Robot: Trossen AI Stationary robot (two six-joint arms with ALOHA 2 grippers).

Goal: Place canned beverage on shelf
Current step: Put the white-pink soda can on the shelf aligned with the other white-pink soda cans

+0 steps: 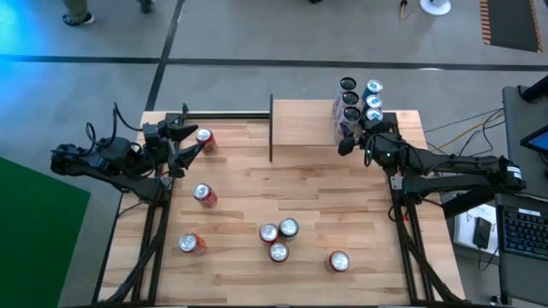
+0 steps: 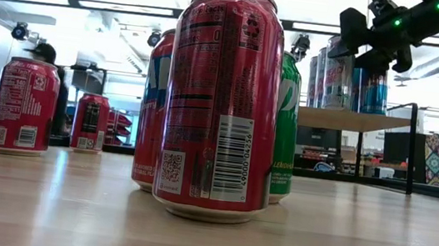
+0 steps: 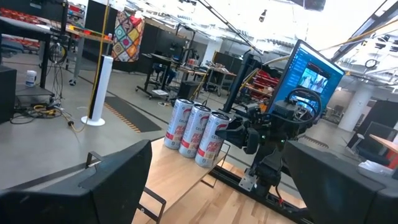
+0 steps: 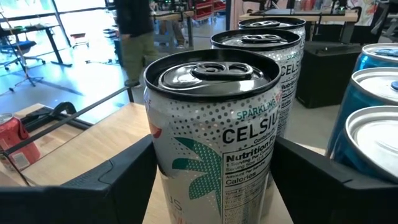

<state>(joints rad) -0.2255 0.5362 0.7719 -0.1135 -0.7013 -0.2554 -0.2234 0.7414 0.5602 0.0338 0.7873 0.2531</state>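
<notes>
Nearest the low camera, a red aluminium drink can (image 2: pixel 222 102) stands upright on the butcher-block surface (image 1: pixel 342 171), touching a second red can (image 2: pixel 153 106) and a green one (image 2: pixel 286 127) behind it; from above these three form a tight cluster near the middle. Four more red cans stand apart on the surface: one at the near left (image 1: pixel 190 244), one left of centre (image 1: pixel 204 195), one at the far left (image 1: pixel 205 139) and one at the near right (image 1: pixel 339 261), seven in all

On the small light-wood shelf on thin black uprights (image 1: pixel 304 120), at the far right, six tall slim cans stand in two rows: three white-and-silver ones and three blue ones (image 1: pixel 373 103)

The right gripper (image 1: pixel 349 135) is at the near end of the white row, its fingers (image 4: pixel 112 180) spread on either side of the nearest white dotted Celsius can (image 4: pixel 214 137), close beside its walls; whether they press it I cannot tell. That can stands upright on the shelf

The left gripper (image 1: pixel 190 139) waits over the far left corner, fingers (image 3: pixel 93 186) spread wide and empty, just beside the far left red can
</notes>
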